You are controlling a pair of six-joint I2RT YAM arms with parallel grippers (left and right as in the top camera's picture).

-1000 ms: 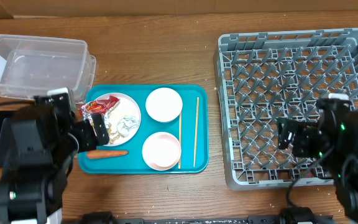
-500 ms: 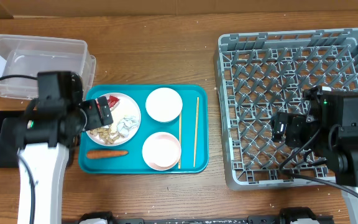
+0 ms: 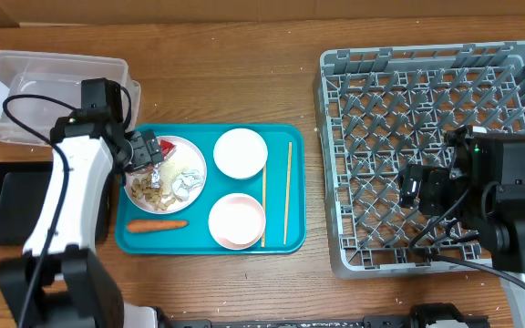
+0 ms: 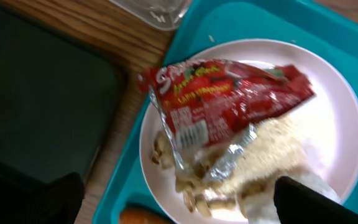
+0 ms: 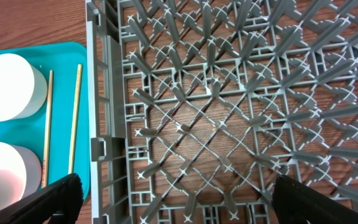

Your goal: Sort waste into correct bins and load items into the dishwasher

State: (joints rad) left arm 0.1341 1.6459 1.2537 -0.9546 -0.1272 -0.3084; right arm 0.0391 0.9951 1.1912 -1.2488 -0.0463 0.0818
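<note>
Your left gripper (image 3: 147, 152) has come down over the left rim of the white plate (image 3: 190, 158). Its jaws are spread wide and hold nothing, just beside the red-and-silver wrapper (image 4: 229, 99). The wrapper lies where it did, on the rice (image 4: 278, 149) on that plate, and the carrot (image 3: 158, 224) has not shifted either. With the arm lower, more of the black tray (image 3: 3, 205) shows. Your right gripper (image 3: 415, 189) has barely moved; it hangs wide open and empty over the dish rack (image 3: 381, 100).
</note>
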